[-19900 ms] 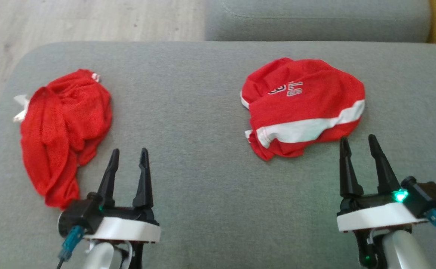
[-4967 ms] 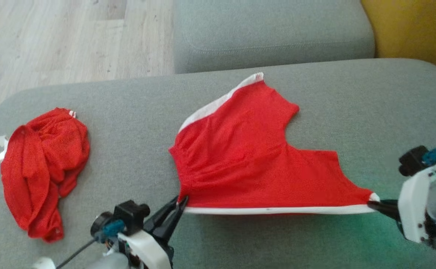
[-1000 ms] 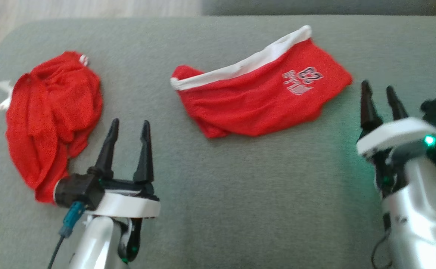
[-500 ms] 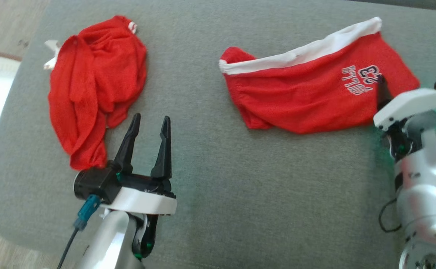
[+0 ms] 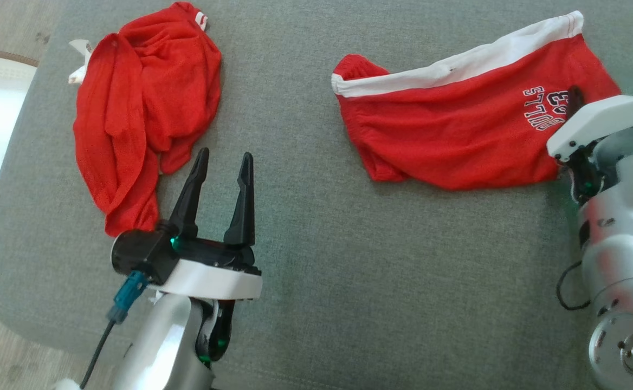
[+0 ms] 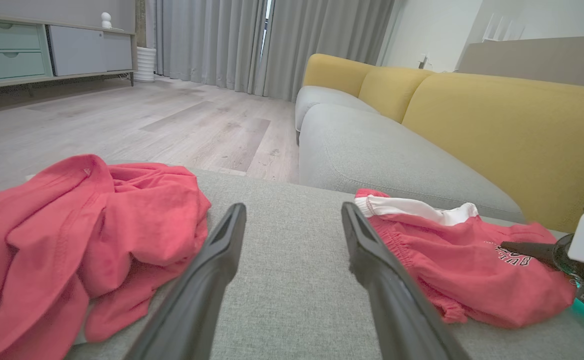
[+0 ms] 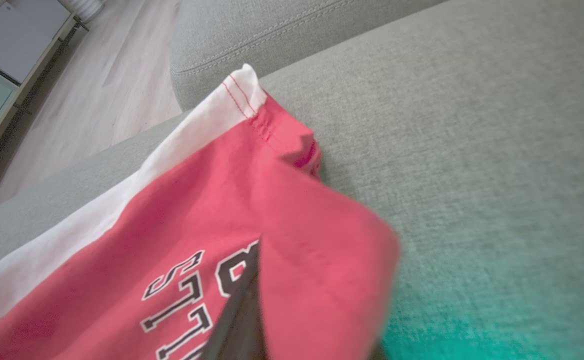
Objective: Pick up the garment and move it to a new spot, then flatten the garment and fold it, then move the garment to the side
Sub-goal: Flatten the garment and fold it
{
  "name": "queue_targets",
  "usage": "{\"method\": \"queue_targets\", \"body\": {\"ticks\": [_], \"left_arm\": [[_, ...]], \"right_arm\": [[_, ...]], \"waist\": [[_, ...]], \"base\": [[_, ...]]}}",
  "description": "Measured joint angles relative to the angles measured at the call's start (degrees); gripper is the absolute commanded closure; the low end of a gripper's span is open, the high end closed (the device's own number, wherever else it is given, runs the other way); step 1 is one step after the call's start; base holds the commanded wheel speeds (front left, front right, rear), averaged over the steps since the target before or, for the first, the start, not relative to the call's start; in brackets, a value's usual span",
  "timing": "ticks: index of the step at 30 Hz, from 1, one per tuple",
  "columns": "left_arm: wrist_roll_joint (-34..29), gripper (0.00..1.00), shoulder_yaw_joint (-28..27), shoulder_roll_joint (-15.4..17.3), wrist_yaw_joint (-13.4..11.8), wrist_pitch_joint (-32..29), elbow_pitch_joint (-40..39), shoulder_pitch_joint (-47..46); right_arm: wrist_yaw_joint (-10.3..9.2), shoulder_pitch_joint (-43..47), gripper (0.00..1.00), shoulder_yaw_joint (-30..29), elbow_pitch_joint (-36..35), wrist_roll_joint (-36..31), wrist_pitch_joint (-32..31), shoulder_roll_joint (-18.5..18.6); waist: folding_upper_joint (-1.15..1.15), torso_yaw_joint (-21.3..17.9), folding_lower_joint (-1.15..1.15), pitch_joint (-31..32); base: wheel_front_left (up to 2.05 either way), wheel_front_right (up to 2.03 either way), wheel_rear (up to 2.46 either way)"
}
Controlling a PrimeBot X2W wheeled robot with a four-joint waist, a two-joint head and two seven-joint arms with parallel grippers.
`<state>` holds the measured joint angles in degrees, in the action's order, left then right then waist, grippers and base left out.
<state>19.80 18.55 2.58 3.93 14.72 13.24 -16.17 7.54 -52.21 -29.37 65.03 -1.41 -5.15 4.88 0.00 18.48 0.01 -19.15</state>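
We see the red shorts (image 5: 457, 146) lying on the grey sofa cushion (image 5: 349, 271), toward 2 o'clock in the head view. Their white band (image 5: 457, 67) runs along the far edge and the printed lettering (image 5: 547, 105) sits at the 3 o'clock end. A second red garment (image 5: 137, 103) lies crumpled at 10 o'clock, well apart from the shorts.

The left pincer (image 5: 225, 154) sits at 7 o'clock with its two fingers spread wide. It grips nothing and stands above bare cushion, just beside the crumpled garment's lower edge.

The right pincer (image 5: 575, 100) reaches in from 3 o'clock. One dark finger (image 7: 239, 320) lies on top of the shorts beside the lettering, and a fold of red cloth covers the place where its partner would be. We cannot tell whether this pincer is clenched on the fabric or loose.
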Motion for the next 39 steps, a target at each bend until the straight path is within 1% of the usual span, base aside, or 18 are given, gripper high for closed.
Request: {"method": "queue_targets", "body": {"ticks": [4,9,10,13,17,23,27,31,34,36,39], "left_arm": [[0.26,0.0,-0.07,-0.05,-0.38,0.0,0.11,0.01],[0.33,0.0,-0.23,-0.08,-0.37,0.0,0.51,0.03],[0.33,0.0,-0.23,-0.08,-0.37,0.0,0.51,0.03],[0.32,0.0,-0.37,-0.09,-0.33,0.0,0.62,0.09],[0.3,0.0,-1.15,-0.09,-0.13,0.0,0.66,0.29],[0.2,0.0,-1.96,-0.09,0.19,0.0,0.81,1.53],[0.2,0.0,-2.07,-0.09,0.63,0.0,0.86,2.68],[0.2,0.0,-2.05,-0.09,0.65,0.0,0.86,2.68],[0.2,0.0,-1.99,-0.09,0.7,0.0,0.96,2.68],[0.2,0.0,-1.99,-0.09,0.7,0.0,1.24,2.68],[0.21,0.0,-2.01,-0.09,0.7,0.0,1.43,2.69]], "right_arm": [[0.0,-0.08,1.0,0.09,1.07,-0.18,3.81,-0.42],[0.0,0.46,1.0,-1.02,1.78,1.65,9.25,-0.6],[0.0,0.46,1.0,-1.02,1.78,1.65,9.25,-0.6],[0.0,2.12,1.0,-3.44,1.63,3.44,12.02,0.46],[0.0,5.17,1.0,-5.79,0.85,3.54,14.61,2.09],[0.0,8.33,1.0,-11.78,-1.77,3.5,17.19,2.58],[0.0,9.34,1.0,-13.65,-3.25,3.36,16.94,1.85],[0.0,9.17,1.0,-13.21,-3.98,3.56,15.96,0.91],[0.0,8.88,1.0,-11.21,-4.79,4.03,15.7,0.68],[0.0,8.3,1.0,-9.29,-5.13,4.95,15.71,0.3],[0.0,7.72,1.0,-4.68,-5.93,7.43,15.73,-0.81]], "waist": [[0.0,-0.76,0.0,0.13],[0.0,-2.38,0.0,1.06],[0.0,-2.38,0.0,1.06],[0.0,-3.58,0.0,1.84],[0.0,-5.5,0.0,2.91],[0.0,-8.03,-0.01,4.64],[0.0,-9.42,-0.01,5.51],[0.0,-9.59,-0.01,5.57],[0.0,-9.27,-0.01,5.7],[0.0,-8.89,-0.01,5.9],[0.0,-8.29,-0.01,6.57]], "base": [[0.0,0.0,0.0],[0.0,0.0,0.0],[0.0,0.0,0.0],[0.0,0.0,0.0],[0.0,0.0,0.0],[0.0,0.0,0.0],[0.0,0.0,0.0],[0.0,0.0,0.0],[0.0,0.0,0.0],[0.0,0.0,0.0],[0.0,0.0,0.0]]}}
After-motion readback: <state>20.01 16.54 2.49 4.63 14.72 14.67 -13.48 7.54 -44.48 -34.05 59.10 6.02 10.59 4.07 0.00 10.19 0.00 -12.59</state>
